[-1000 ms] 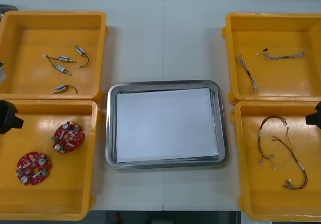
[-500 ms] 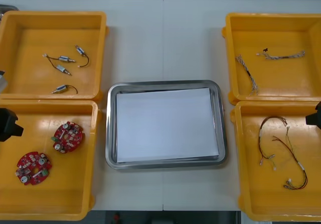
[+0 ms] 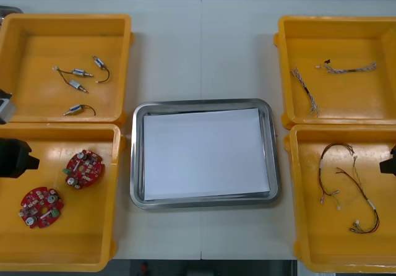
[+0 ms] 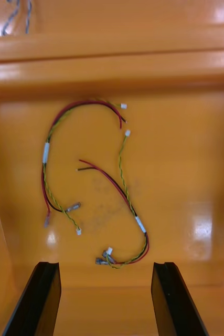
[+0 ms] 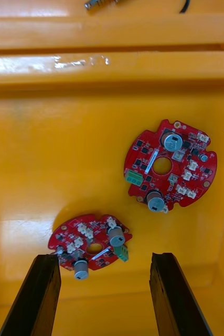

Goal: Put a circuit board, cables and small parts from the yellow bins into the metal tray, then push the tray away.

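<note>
The left end effector (image 5: 105,258), spread apart, is hovering over two circuit boards (image 5: 182,173) in a yellow bin (image 5: 49,157). The right end effector (image 4: 106,265), likewise spread, is hanging over red and yellow cables (image 4: 45,152). The white-lined tray (image 3: 137,164) is sitting on the light table (image 3: 201,47).

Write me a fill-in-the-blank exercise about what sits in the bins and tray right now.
The left gripper hangs open above a yellow bin holding ____ round red circuit boards.
The metal tray is ____ inside.
The right gripper, near the red and yellow cables, has its fingers ____.
The small metal parts number ____.
Missing words: two; white; open; four.
</note>
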You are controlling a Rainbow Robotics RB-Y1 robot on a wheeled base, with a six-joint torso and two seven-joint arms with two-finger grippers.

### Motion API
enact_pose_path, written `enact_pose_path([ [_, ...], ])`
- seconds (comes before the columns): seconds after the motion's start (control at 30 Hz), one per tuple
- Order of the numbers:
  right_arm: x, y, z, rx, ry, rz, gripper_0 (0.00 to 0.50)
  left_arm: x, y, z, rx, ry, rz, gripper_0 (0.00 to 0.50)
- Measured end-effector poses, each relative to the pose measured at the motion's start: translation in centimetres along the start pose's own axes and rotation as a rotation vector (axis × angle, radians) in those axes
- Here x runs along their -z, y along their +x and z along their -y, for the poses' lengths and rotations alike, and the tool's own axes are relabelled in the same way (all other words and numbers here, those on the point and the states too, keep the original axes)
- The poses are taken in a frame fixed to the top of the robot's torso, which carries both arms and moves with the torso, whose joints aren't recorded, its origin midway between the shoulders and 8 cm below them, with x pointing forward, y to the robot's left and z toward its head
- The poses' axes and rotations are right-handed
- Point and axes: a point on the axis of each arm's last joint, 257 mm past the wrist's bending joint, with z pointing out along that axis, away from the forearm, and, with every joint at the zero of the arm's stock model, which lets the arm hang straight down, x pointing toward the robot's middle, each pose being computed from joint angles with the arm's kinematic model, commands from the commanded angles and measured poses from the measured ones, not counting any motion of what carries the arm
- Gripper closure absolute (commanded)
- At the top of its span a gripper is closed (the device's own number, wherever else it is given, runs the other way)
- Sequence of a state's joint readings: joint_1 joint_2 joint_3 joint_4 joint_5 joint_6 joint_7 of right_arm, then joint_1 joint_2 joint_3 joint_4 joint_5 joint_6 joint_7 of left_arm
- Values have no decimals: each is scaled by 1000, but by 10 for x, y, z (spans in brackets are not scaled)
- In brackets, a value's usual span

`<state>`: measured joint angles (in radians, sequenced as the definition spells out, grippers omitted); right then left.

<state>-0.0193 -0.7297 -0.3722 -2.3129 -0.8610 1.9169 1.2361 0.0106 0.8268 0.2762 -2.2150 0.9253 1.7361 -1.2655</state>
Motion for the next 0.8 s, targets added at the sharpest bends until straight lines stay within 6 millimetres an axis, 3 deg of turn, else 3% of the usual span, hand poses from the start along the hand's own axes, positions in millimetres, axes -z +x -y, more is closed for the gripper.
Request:
enact_pose_path([
  [0.27,-11,28,15,14,32,-62,0,-28,21,17,-33,25,-28,0],
  [0.43,-17,26,26,168,58,-30,0,-39,29,24,-39,38,-25,0],
  [0.63,-30,26,32,172,83,14,0,-48,42,21,-39,26,-41,0],
  [0.8,-52,35,29,161,53,9,0,-54,48,21,-49,16,-45,0],
])
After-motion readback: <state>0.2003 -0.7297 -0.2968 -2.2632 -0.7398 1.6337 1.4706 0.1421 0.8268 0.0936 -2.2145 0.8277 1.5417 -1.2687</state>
